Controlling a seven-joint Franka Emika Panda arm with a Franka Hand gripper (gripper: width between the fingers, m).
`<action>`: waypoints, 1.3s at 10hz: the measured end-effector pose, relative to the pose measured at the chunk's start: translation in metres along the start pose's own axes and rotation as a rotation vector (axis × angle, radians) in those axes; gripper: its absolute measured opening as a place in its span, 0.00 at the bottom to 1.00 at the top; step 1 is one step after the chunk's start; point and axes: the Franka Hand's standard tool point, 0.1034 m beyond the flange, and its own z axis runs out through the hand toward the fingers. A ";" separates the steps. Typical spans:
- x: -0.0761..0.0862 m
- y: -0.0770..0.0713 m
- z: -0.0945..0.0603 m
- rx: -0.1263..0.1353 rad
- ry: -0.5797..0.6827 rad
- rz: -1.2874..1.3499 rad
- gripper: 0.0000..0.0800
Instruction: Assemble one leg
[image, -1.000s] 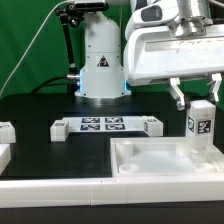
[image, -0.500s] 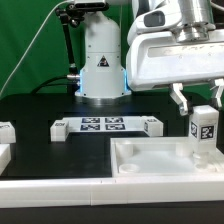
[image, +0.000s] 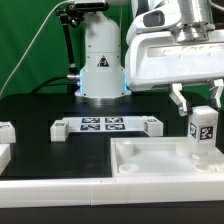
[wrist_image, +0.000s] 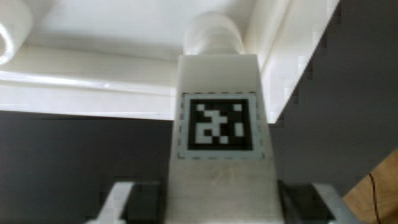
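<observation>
The leg is a small white post with a black-and-white tag on its face. It stands upright at the exterior view's right, its lower end at the near right corner of the large white tray-like piece. My gripper is shut on the leg's upper part, a finger on each side. In the wrist view the leg runs from between my gripper's dark pads toward the white tray-like piece, where its narrower tip meets the corner.
The marker board lies in the middle of the black table. Small white parts sit at the exterior view's left edge. The arm's base stands behind. A white ledge runs along the front.
The gripper and the leg have come down slightly and a little toward the exterior view's right, then held still over the last half second.
</observation>
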 end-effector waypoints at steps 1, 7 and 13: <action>0.002 -0.001 0.002 -0.001 0.015 -0.002 0.36; -0.006 0.000 0.016 -0.008 0.045 -0.004 0.36; -0.004 -0.002 0.019 -0.014 0.109 -0.009 0.60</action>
